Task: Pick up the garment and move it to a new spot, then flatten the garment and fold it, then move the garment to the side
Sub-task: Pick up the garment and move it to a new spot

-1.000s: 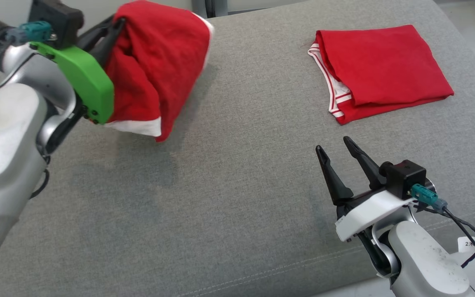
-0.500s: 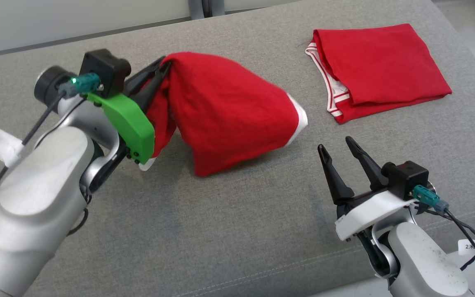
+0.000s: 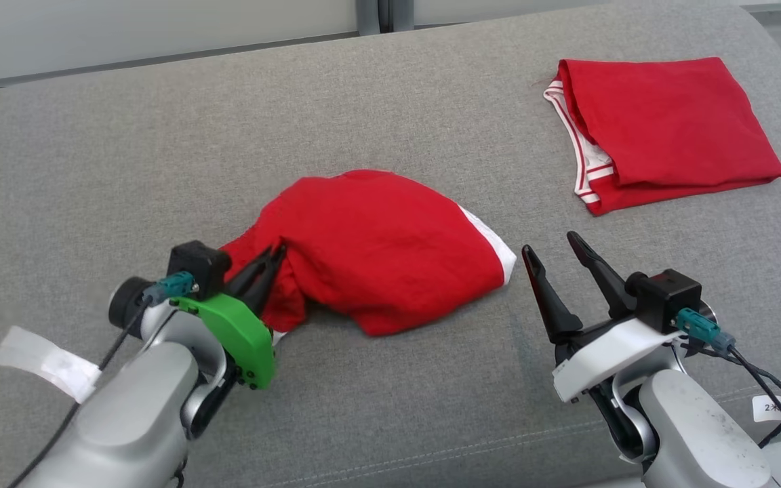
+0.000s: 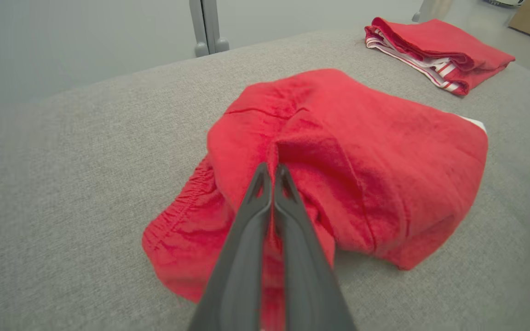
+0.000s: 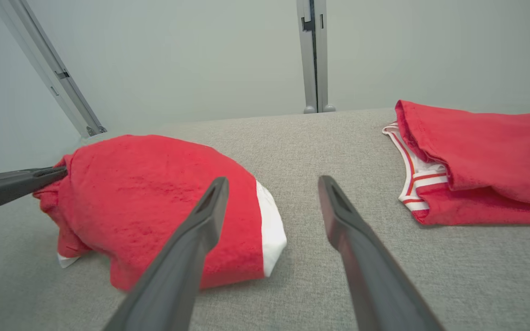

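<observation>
Left claw [image 3: 272, 261]: fingers closed together on a pinch of red cloth at the near-left edge of the garment [image 3: 377, 251]; no gap shows between the fingers in the left wrist view.

Right claw [image 3: 550, 244]: fingers spread wide, nothing between them; it sits low over the grey cushioned surface [image 3: 126, 156].

Garment position: bunched in a heap near the middle of the surface, between the two claws; well apart from the folded red garment [image 3: 668, 129] at the far right.

Governing relation: the heap's long axis runs left to right, from the pinched edge at the left claw to the white hem [image 3: 492, 240] at the opposite end; that hem lies just beside the right claw's fingertips, on their left side; the right arm is therefore the nearer one to the free end.

Assessment: relocation appears complete; flattening likely requires the right claw to take the hem end, then both claws to draw apart along this axis.
</observation>
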Robot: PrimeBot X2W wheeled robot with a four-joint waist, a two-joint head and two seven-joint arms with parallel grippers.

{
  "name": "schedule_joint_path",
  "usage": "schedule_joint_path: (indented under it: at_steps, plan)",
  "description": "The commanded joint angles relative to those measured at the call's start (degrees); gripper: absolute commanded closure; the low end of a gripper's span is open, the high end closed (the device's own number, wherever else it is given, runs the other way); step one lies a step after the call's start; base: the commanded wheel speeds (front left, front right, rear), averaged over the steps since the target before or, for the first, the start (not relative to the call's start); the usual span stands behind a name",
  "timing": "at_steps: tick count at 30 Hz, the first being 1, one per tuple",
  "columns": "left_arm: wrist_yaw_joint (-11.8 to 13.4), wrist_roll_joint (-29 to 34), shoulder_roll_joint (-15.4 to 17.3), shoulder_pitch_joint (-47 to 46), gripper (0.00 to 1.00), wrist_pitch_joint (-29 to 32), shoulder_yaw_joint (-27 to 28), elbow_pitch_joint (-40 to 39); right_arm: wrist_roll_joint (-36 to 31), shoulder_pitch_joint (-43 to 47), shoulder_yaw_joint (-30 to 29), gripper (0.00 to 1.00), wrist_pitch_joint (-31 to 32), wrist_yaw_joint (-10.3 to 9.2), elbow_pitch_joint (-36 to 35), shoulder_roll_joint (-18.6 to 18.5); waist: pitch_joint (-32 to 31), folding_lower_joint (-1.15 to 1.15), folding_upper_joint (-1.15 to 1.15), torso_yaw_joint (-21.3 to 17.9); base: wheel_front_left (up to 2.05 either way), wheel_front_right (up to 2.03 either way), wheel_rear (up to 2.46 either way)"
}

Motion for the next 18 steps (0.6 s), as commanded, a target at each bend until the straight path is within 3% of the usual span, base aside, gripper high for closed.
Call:
schedule_joint_path:
  at_steps: [1,6,7,8,13,18]
  plan:
    - [-0.8,-0.1,-1.3,1.4,1.00,-1.1,-0.5,2.0,-0.1,0.5,0.2,0.00,-0.2,-0.02,0.4,-0.3,-0.8,0.00,0.00,0.8,0.00,0.00,0.00]
    - [-1.7,0.2,-4.1,2.6,1.00,-2.9,-1.3,7.2,0.3,0.9,0.7,0.00,-0.2,-0.02,0.7,-0.8,-1.8,0.00,0.00,1.5,0.00,0.00,0.00]
    - [-1.7,0.5,-4.6,2.6,0.59,-3.2,-1.4,8.1,0.4,0.9,0.8,0.00,-0.2,-0.02,0.7,-0.8,-1.9,0.00,0.00,1.6,0.00,0.00,0.00]
    - [-1.7,0.6,-5.1,2.6,0.00,-3.5,-1.2,8.6,0.5,1.0,0.9,0.00,-0.2,-0.02,0.7,-0.8,-2.1,0.00,0.00,1.7,0.00,0.00,0.00]
    - [-1.2,1.7,-5.9,3.2,0.00,-4.4,0.4,9.1,0.6,1.5,0.7,0.00,-0.2,-0.02,0.7,-0.9,-3.0,0.00,0.00,2.1,0.00,0.00,0.00]
    - [0.7,4.7,-5.4,5.3,0.00,-4.4,5.5,3.1,0.8,2.4,0.3,0.00,-0.2,-0.02,0.5,-0.9,-3.6,0.00,0.00,2.6,0.00,0.00,0.00]
